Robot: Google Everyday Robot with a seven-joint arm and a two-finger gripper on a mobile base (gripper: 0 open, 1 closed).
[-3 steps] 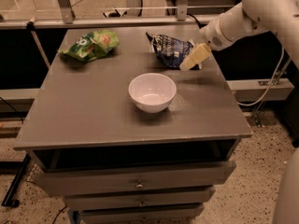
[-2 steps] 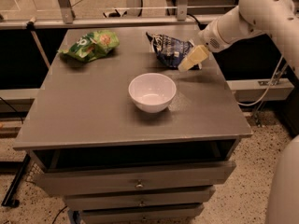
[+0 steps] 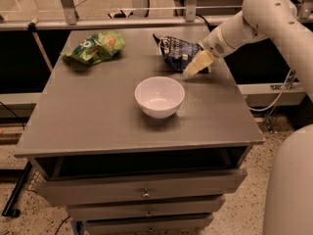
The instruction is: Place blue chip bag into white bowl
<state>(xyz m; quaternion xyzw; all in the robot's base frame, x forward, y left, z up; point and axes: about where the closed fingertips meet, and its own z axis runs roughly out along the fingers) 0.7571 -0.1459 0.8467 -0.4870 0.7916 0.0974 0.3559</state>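
The blue chip bag lies crumpled on the grey table at the back, right of centre. The white bowl stands upright and empty near the table's middle, just in front of the bag. My gripper comes in from the right on the white arm. It is low over the table, right against the bag's right edge and behind and to the right of the bowl.
A green chip bag lies at the table's back left. Drawers sit under the tabletop. A metal rail and posts run behind the table. The robot's white body stands at the lower right.
The gripper has edged slightly left and down, closer against the blue chip bag. The bag, the bowl and the green bag have not moved.
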